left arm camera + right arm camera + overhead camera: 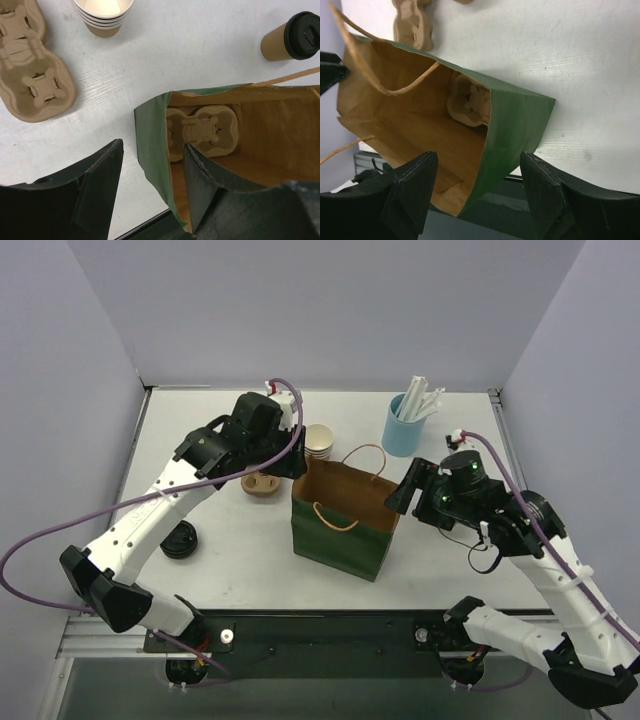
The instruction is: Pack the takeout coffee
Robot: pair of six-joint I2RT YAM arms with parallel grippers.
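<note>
Ahead of the left pincer (152, 150) and off to one side, the takeout coffee (295, 37) stands upright on the table (200, 55), outside the green bag (152, 130). That pincer's jaws stand apart, astride the bag's wall. Below it, inside the bag, lies a pulp carrier (202, 130). The right pincer (479, 156) gapes too, the bag's green end between its jaws.

Green bag (335, 535), brown cup (275, 46), black lid (305, 35)
</note>
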